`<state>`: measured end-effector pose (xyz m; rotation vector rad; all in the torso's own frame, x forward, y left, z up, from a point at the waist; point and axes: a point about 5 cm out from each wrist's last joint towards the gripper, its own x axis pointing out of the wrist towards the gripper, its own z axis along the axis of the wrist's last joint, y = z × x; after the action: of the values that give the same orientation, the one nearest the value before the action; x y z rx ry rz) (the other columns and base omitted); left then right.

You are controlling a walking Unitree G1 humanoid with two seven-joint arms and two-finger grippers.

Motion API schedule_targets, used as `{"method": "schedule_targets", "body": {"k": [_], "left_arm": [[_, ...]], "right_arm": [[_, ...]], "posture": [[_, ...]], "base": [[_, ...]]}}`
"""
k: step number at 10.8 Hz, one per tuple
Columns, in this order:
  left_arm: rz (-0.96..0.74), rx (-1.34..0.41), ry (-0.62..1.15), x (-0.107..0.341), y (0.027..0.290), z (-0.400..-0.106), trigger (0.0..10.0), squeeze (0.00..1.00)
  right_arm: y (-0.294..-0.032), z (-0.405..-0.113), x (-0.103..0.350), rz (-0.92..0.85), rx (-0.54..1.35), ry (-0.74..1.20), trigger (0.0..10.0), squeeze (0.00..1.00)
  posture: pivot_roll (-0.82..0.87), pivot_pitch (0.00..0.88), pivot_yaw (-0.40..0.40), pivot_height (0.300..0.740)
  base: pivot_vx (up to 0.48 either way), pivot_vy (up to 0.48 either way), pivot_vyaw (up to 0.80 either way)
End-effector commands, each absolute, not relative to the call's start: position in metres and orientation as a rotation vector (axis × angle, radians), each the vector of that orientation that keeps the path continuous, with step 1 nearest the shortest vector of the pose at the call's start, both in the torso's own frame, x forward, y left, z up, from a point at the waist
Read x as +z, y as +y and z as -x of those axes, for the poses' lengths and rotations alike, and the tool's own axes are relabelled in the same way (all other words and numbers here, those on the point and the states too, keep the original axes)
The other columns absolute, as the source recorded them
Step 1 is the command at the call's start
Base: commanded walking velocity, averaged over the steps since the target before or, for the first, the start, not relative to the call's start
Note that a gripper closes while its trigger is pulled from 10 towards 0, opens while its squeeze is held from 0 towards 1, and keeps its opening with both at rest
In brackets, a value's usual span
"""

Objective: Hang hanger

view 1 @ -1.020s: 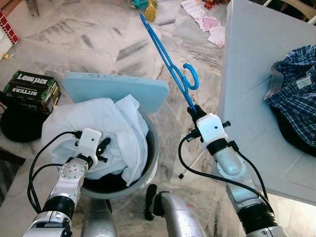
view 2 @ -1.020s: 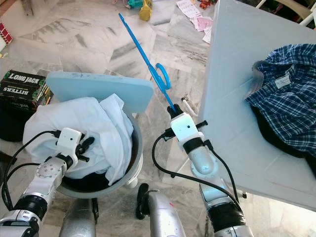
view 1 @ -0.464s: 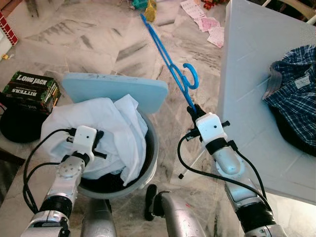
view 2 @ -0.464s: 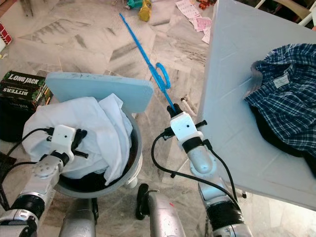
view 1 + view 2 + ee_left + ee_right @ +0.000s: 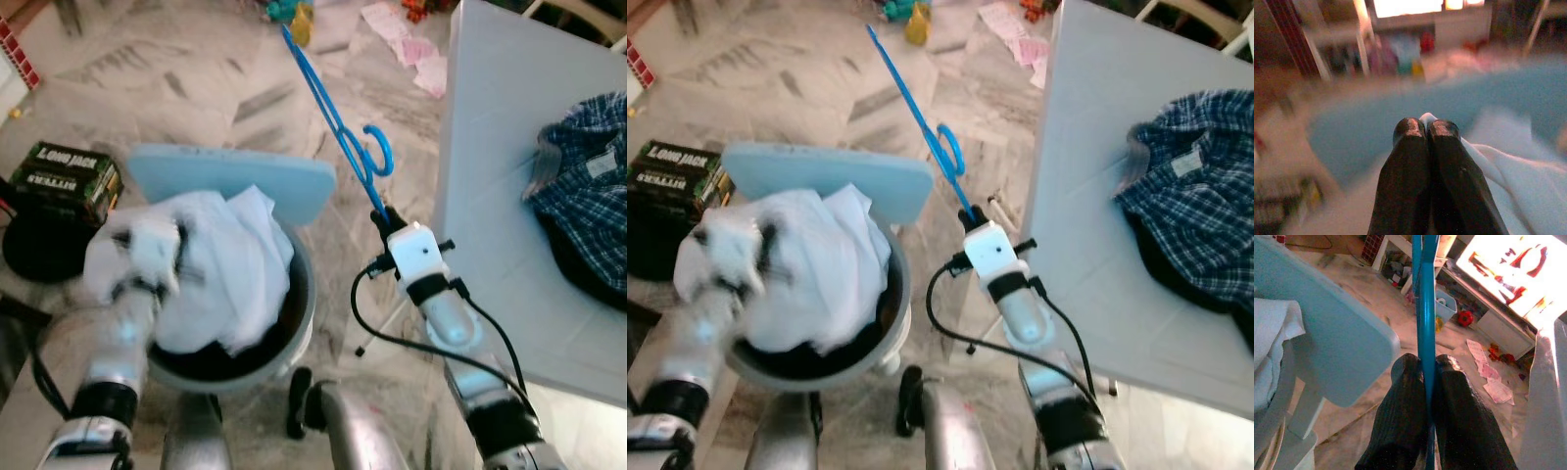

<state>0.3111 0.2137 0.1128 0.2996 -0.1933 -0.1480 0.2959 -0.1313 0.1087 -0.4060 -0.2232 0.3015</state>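
A blue plastic hanger (image 5: 338,132) points up and away over the floor, its hook (image 5: 380,152) just above my right gripper (image 5: 380,213). The right gripper (image 5: 1426,374) is shut on the hanger's bar (image 5: 1425,308), between the basket and the table. My left gripper (image 5: 147,250) is motion-blurred over the white cloth (image 5: 235,255) heaped in the grey basket (image 5: 306,304). In the left wrist view the left gripper (image 5: 1425,129) is shut, fingers pressed together. White cloth (image 5: 1498,166) lies just behind the tips; I cannot tell whether any is pinched.
A light blue chair back stands behind the basket. A pale table (image 5: 490,147) at the right carries a plaid shirt (image 5: 588,186). A Longjack box (image 5: 64,176) sits at the left. Papers (image 5: 431,69) and toys litter the marble floor beyond.
My left arm has swung up and left across the white cloth and is blurred now. The right gripper holds the hanger in nearly the same place.
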Motion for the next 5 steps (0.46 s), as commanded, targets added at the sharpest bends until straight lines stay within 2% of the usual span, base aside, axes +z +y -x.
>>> {"method": "schedule_targets", "body": {"k": [1, 4, 5], "left_arm": [[-0.325, -0.153, -0.286, 0.133, 0.211, -0.313, 0.0, 0.0], [-0.351, -0.203, -0.56, 0.21, 0.19, -0.323, 0.0, 0.0], [-0.352, -0.275, -0.689, 0.246, 0.171, -0.319, 0.0, 0.0]], "right_arm": [[-0.137, -0.29, 0.086, 0.4, 0.286, -0.125, 10.0, 0.0], [-0.127, -0.297, 0.087, 0.381, 0.292, -0.136, 10.0, 0.0], [-0.124, -0.299, 0.087, 0.376, 0.289, -0.138, 10.0, 0.0]], "posture": [[0.04, 0.256, -0.132, 0.74], [0.07, 0.233, -0.118, 0.74], [0.08, 0.23, -0.112, 0.74]], "base": [[0.0, 0.0, 0.0], [0.0, 0.0, 0.0], [0.0, 0.0, 0.0]]}}
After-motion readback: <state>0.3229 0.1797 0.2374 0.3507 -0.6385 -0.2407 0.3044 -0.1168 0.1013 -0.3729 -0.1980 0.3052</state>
